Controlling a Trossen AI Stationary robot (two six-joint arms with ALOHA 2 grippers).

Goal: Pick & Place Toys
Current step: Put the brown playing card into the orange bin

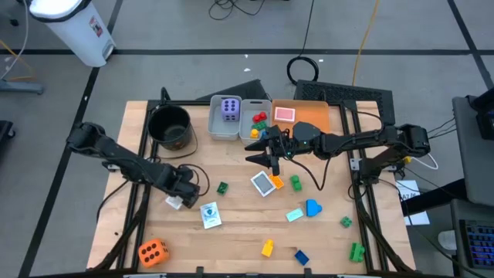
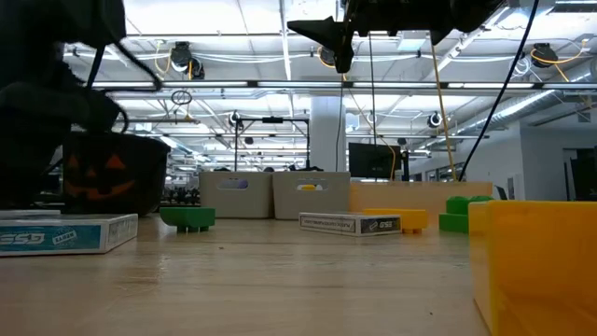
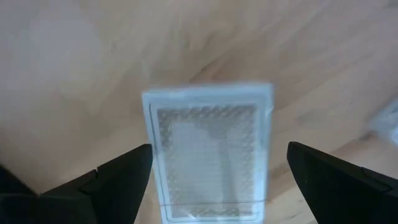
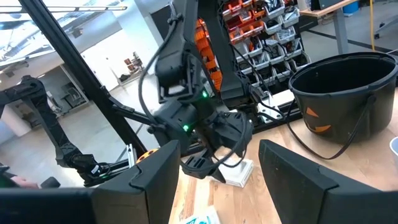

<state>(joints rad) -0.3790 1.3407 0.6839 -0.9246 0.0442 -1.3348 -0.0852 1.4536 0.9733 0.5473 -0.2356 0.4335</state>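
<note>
Left hand [image 1: 179,194] hangs spread wide, fingers [image 3: 118,177] either side of 1 card [image 3: 208,152] below; drop straight, then pinch. Right hand [image 1: 266,158], part open, holds nothing.

Overhead straight down, table-level sideways, both sharing black bucket [image 1: 170,127], wrist cameras close

We're seeing the left arm reaching in low from the table's left edge, its left gripper [image 1: 176,199] hanging just above the tabletop with the fingers [image 3: 121,180] spread wide. The right arm is stretching in from the right, held up high, and the right gripper [image 1: 264,158] is sitting partly open with nothing between its fingers [image 4: 158,177].
</note>
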